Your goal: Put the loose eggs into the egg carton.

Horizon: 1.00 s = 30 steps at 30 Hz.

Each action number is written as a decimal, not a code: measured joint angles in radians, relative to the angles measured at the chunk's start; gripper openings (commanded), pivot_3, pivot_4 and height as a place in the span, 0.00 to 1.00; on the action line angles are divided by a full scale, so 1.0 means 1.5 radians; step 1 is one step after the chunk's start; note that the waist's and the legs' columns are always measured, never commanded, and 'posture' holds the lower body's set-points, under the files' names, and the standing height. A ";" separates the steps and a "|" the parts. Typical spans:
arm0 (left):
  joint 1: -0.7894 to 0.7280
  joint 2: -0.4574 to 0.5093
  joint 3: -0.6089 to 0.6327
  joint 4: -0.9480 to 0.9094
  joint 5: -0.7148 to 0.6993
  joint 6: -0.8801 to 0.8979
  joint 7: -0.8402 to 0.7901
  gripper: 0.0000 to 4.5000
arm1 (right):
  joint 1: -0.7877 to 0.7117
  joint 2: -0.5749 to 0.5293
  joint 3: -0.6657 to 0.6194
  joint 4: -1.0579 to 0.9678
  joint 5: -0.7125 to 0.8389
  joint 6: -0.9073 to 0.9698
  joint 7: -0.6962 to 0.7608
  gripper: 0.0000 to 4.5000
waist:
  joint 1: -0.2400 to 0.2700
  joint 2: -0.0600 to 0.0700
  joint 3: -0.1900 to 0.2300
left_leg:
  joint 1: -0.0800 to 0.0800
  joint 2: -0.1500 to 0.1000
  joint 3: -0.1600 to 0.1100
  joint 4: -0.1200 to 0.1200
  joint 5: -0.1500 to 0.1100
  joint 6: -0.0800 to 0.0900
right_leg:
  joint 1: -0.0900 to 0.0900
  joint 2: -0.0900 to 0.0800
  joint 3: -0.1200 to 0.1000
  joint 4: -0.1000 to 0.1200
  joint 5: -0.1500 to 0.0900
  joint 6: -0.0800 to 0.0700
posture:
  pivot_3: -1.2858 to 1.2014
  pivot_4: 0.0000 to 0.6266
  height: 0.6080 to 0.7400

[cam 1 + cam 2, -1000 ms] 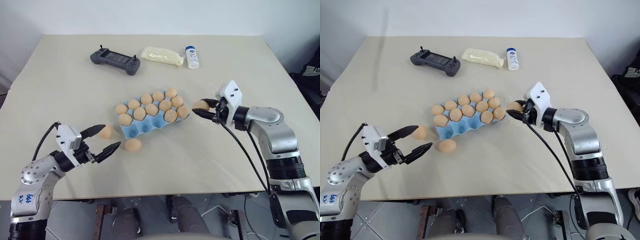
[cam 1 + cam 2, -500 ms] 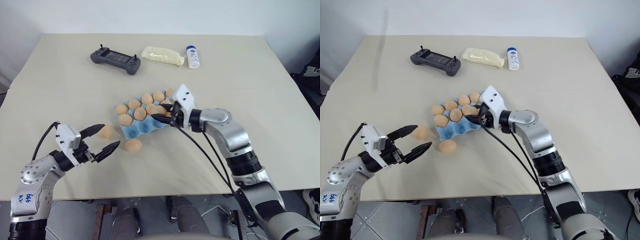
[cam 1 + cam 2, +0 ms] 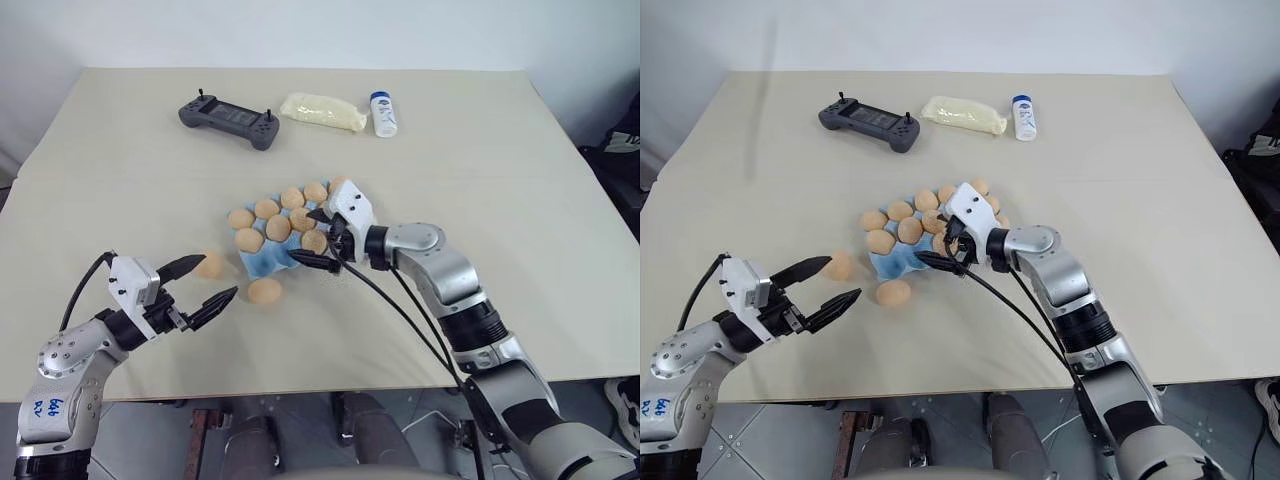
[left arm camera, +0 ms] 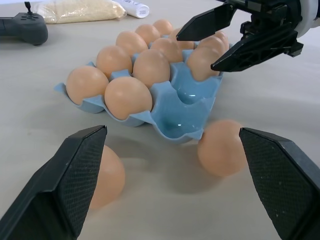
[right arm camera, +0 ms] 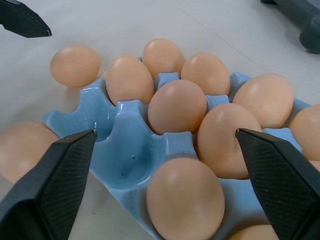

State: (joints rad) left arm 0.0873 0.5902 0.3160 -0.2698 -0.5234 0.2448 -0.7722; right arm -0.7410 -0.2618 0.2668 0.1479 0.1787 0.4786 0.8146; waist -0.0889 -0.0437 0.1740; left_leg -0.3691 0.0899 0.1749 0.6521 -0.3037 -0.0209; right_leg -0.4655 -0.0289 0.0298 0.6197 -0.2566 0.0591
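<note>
Filling the egg carton (image 3: 272, 255) mid-table: two near cups look empty, two loose eggs (image 3: 265, 290) lie beside it. Right gripper (image 3: 318, 238), spread, should lift clear, probably gently; left gripper (image 3: 203, 282), spread, should straddle one egg squarely.

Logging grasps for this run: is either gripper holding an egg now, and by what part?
Nothing is held. The right gripper stands open over the egg carton; the left gripper is open and empty.

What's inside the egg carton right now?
The egg carton holds tan eggs in most cups; two cups at its near corner are empty. The right gripper, open above it, covers part of the far rows, so the total stays uncertain.
</note>
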 measured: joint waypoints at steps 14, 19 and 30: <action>0.058 -0.111 0.025 -0.154 0.026 0.000 0.191 1.00 | 0.079 -0.162 -0.099 -0.056 0.104 -0.099 0.213 0.99 | 0.005 0.000 0.000 | 0.000 0.000 0.000 0.000 -0.001 0.001 | 0.001 0.001 0.001 -0.003 0.000 0.001 | 0.52 0.24 1.00; 0.112 -0.178 0.012 -0.233 0.069 0.004 0.291 1.00 | 0.085 -0.196 -0.111 0.003 0.143 -0.136 0.335 0.99 | 0.000 0.000 0.000 | 0.002 -0.001 -0.001 0.001 -0.001 0.002 | 0.001 0.002 0.003 -0.001 0.001 0.001 | 0.52 0.24 1.00; 0.191 -0.234 -0.110 -0.362 0.120 0.124 0.410 1.00 | 0.036 -0.187 -0.093 0.113 0.152 -0.203 0.470 0.99 | -0.004 0.000 0.000 | 0.001 -0.004 -0.001 0.005 0.001 0.005 | 0.003 0.001 0.005 -0.001 -0.003 -0.005 | 0.52 0.24 1.00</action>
State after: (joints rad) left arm 0.3733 0.2391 0.1503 -0.8135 -0.3437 0.4302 -0.1571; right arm -0.6877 -0.5429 0.1269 0.3167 0.4066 0.1739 1.5196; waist -0.0945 -0.0442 0.1738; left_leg -0.3678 0.0835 0.1729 0.6592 -0.3024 -0.0128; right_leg -0.4617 -0.0274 0.0370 0.6183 -0.2608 0.0518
